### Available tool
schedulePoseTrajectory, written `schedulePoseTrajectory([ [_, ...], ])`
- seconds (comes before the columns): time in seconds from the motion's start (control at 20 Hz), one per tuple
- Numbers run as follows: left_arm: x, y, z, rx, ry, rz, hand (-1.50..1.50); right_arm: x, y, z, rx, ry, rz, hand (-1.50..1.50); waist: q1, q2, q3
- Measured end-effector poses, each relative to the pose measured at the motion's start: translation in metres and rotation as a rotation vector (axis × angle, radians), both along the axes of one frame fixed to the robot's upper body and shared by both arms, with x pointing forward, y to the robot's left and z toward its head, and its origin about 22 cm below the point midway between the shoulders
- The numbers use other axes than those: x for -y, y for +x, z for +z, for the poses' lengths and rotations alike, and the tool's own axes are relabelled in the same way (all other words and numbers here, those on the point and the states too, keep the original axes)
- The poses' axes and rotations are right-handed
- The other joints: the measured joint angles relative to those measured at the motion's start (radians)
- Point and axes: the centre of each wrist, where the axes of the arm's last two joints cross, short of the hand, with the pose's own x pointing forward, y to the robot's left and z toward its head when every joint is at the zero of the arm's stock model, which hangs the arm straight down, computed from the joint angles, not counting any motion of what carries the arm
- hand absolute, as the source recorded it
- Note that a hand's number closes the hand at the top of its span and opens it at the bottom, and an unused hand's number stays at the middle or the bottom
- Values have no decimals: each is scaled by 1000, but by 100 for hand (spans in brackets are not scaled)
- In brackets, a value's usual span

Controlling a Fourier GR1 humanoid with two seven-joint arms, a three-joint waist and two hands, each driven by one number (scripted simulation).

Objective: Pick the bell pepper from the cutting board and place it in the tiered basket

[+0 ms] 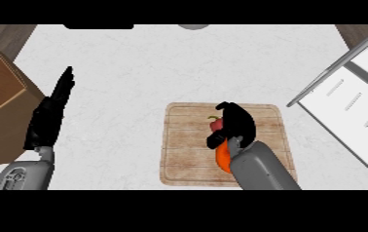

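Right hand [237, 121] curls round bell pepper [216, 125] — mid cutting board [187, 153].

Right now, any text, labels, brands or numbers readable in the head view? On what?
No readable text anywhere.
cutting board: plain wood, no mark.
bell pepper, with the right hand curled round it: no label.
left hand, resting open at the view's left: no marking.
white panel at the right edge: short grey streaks, not letters.
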Motion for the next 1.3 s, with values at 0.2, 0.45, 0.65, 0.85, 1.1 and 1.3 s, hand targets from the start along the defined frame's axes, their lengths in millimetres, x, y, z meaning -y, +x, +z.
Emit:
schedulePoseTrajectory([
  [0.2, -3, -4, -3, 2, 5, 8, 0, -5, 3, -3, 5, -79, 82, 150, -1, -4, -3],
  [0.45, -6, 4, -4, 2, 11, 11, 0, -10, 4, 0, 25, -61, 92, 150, -4, -2, -1],
  [0.65, -2, 5, -1, -3, 7, 11, 0, -18, -2, 14, 68, 11, 84, 150, -3, 0, 2],
  [0.85, -2, 4, 4, 0, 12, 7, 0, -14, 9, 35, 148, 32, 22, 150, 0, 1, 2],
  [1.1, 3, 9, 9, 12, 10, -13, 0, 10, 55, 49, 261, -54, -190, 150, 19, 13, 2],
  [1.3, 8, 12, 9, 19, 6, -20, 0, 21, 83, 80, 451, -104, -331, 150, 26, 14, 2],
])
